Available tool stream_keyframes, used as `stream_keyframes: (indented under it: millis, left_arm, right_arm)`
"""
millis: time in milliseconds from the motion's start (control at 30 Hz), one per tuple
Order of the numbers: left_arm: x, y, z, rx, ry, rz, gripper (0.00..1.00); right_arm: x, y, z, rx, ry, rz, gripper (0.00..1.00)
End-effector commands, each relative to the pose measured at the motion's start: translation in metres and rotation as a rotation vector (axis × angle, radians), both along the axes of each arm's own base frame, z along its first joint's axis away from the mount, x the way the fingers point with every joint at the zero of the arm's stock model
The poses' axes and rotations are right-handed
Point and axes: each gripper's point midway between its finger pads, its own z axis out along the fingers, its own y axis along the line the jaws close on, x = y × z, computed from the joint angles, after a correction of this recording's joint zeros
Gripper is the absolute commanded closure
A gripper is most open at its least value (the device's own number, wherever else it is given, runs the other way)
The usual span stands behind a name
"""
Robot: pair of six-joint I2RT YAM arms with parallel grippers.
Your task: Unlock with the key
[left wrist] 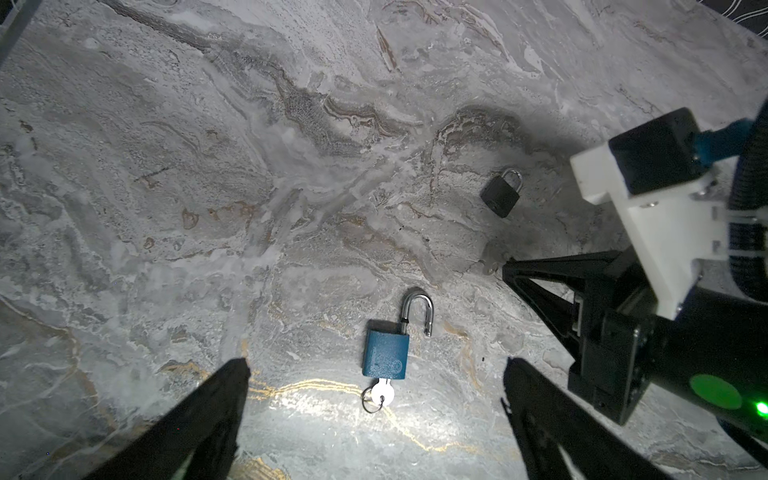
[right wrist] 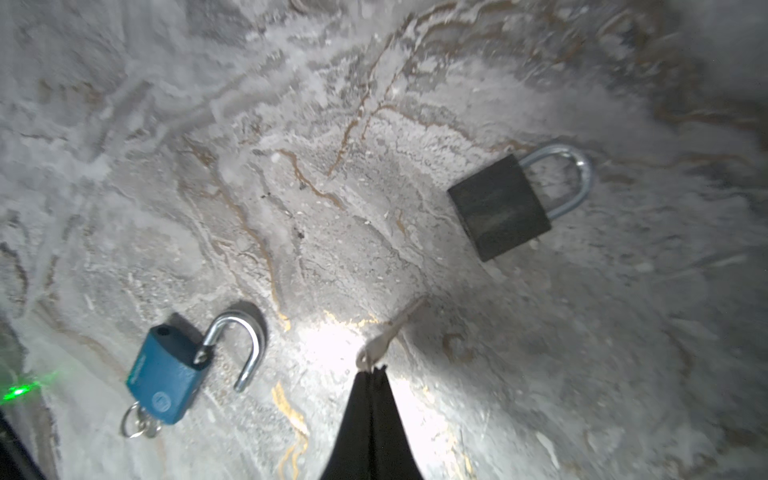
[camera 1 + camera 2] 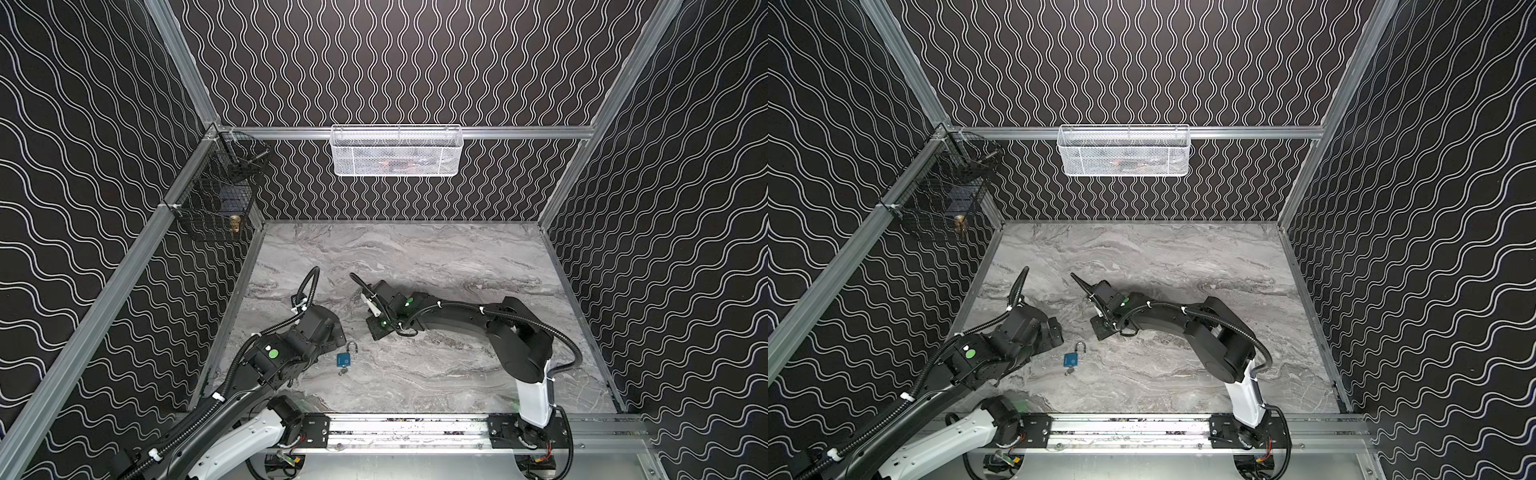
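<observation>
My right gripper is shut on the head of a loose silver key. The key's blade points toward a black padlock lying flat with its shackle closed, a short way off. A blue padlock lies nearer the left arm with its shackle swung open and another key with a ring in its base. My left gripper hangs open above the blue padlock with nothing held. In both top views the blue padlock shows between the arms, while the black padlock is hidden under the right arm.
A white mesh basket hangs on the back rail. A black wire basket hangs on the left rail. The right gripper and left gripper stand close together over the marble table. Patterned walls close in three sides.
</observation>
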Motion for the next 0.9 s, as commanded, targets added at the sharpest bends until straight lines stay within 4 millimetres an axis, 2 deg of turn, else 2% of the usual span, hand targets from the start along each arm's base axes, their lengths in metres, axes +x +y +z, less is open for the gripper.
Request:
stream_keyframes:
  millis: [0, 133, 533, 867]
  left_arm:
    - [0.007, -0.003, 0.01, -0.018, -0.039, 0.002, 0.01]
    - [0.011, -0.007, 0.017, -0.025, -0.06, -0.014, 0.01]
    - [0.029, -0.03, 0.052, -0.013, -0.211, -0.188, 0.05]
    - [0.032, -0.068, 0.077, -0.1, -0.347, -0.402, 0.15]
  right_arm:
    - [0.007, 0.0, 0.022, 0.051, -0.056, -0.032, 1.0]
    - [0.009, -0.008, 0.047, 0.105, -0.084, -0.066, 1.0]
    - [0.007, -0.031, 0.101, 0.195, -0.072, -0.126, 1.0]
    - [-0.001, -0.05, 0.148, 0.271, -0.074, -0.147, 1.0]
